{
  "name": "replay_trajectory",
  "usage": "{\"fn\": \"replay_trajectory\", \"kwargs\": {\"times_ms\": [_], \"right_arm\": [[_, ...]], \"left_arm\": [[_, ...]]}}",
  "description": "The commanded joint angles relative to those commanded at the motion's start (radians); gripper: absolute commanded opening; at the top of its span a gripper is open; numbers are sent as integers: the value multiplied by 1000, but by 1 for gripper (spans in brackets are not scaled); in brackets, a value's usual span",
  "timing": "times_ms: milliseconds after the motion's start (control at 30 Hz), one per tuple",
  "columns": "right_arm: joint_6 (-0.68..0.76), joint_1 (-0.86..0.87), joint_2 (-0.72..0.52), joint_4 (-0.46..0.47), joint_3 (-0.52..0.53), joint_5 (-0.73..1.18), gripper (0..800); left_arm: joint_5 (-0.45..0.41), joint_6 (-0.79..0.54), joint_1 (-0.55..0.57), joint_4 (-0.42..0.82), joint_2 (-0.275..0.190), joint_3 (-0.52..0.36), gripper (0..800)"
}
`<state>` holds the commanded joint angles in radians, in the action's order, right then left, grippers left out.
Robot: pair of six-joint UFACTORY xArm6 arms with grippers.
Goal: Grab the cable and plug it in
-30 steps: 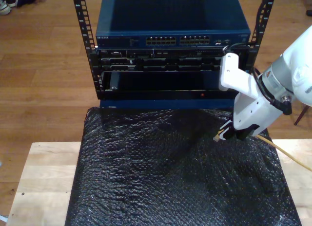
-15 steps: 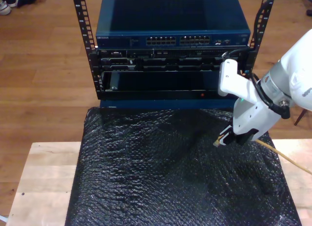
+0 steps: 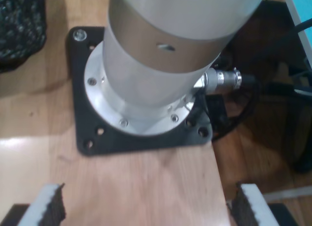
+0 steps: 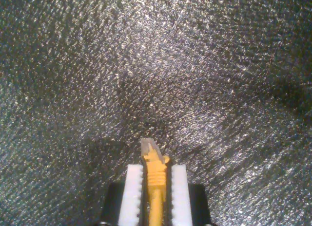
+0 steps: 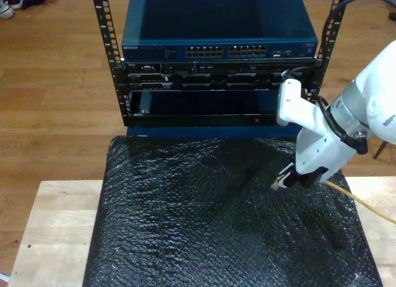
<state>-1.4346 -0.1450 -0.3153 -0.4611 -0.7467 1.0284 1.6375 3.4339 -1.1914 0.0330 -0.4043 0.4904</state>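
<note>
Clamped between the white ribbed pads of my second gripper (image 4: 155,187), the thin yellow-orange network cable (image 4: 156,179) is held above the black bubble-wrap mat (image 5: 204,225), near its edge at the exterior view's right. Its small clear-grey plug (image 4: 148,147) juts past the fingertips. If the plug is gripped crooked, the port could be missed on the blue network switch (image 5: 219,49). My first gripper (image 3: 144,204) is held apart over a pale wooden tabletop (image 3: 141,187).
</note>
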Motion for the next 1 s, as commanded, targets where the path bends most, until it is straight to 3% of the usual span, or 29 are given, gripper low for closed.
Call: {"fn": "replay_trajectory", "kwargs": {"times_ms": [200, 333, 600, 1000], "right_arm": [[0, 0, 0, 0, 12, -2, 0], [0, 2, 0, 0, 12, -2, 0], [0, 2, -2, 0, 12, -2, 0], [0, 0, -2, 0, 12, -2, 0]], "left_arm": [[-2, -23, 0, 3, -68, -63, 798], [-52, -28, -2, 37, -101, -103, 798], [-166, -61, -86, 43, -104, -170, 799], [-199, -121, -166, 34, -104, -183, 799]]}}
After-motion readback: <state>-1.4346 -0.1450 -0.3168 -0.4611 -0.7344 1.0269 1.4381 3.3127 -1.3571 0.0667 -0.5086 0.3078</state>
